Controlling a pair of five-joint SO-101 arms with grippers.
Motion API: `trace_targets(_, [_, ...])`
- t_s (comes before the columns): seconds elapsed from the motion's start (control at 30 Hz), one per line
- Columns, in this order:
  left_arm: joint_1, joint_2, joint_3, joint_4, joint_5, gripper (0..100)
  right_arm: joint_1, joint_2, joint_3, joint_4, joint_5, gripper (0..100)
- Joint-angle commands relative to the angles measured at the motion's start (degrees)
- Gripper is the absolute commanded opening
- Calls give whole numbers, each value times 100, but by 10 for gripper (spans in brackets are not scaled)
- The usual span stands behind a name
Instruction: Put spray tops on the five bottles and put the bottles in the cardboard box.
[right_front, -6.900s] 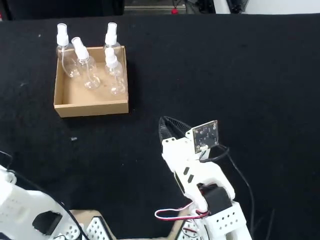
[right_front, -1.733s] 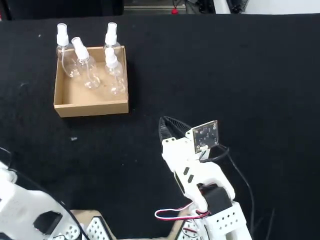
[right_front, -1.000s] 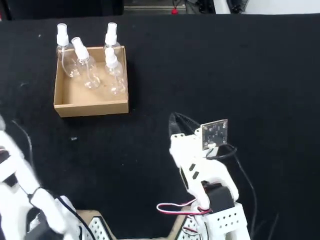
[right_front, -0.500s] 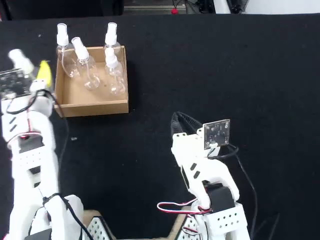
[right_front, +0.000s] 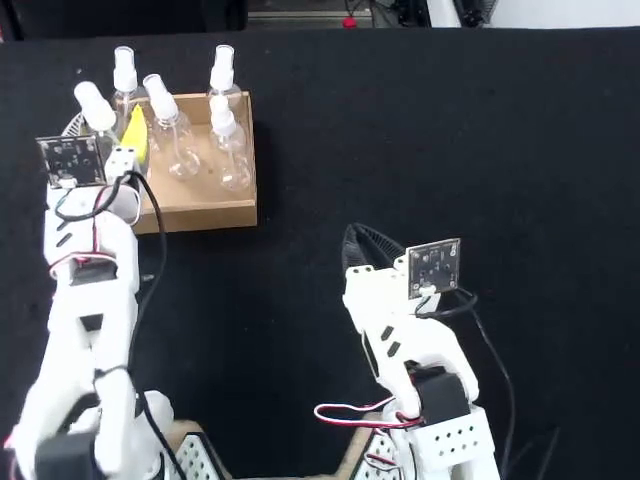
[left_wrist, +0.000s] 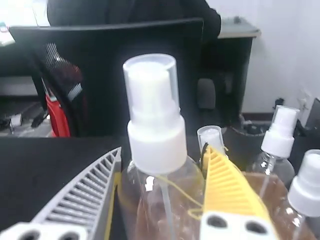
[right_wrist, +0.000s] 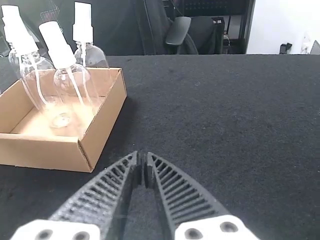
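Note:
My left gripper (right_front: 103, 128) is shut on a clear bottle (right_front: 92, 103) with a white spray top, held upright at the left edge of the cardboard box (right_front: 190, 215). In the left wrist view the held bottle (left_wrist: 152, 125) sits between the grey finger (left_wrist: 85, 192) and the yellow finger (left_wrist: 227, 192). Several capped bottles (right_front: 170, 125) stand in the box's far half. My right gripper (right_front: 358, 243) is shut and empty, low over the table to the right of the box; in its own view the gripper (right_wrist: 145, 167) points at open table, with the box (right_wrist: 102, 127) off to the left.
The black table (right_front: 450, 130) stretches wide to the right of the box. The left arm's body (right_front: 85, 300) covers the box's front left corner. Chairs and desks stand in the room behind the table.
The left arm has swung up from the lower left to the box's left edge, carrying the capped bottle. The right arm shifted slightly right earlier and has stayed still since.

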Motion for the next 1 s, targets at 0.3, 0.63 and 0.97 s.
trace_targets(0.3, [-4,1741,-391,-1802,-44,209,70,-479,-22,35,53,15])
trace_targets(0.63, [-119,2277,-567,-1811,-35,209,70,-479,-22,35,53,15])
trace_targets(0.97, [-277,2637,-664,-1802,-44,213,70,-479,-22,35,53,15])
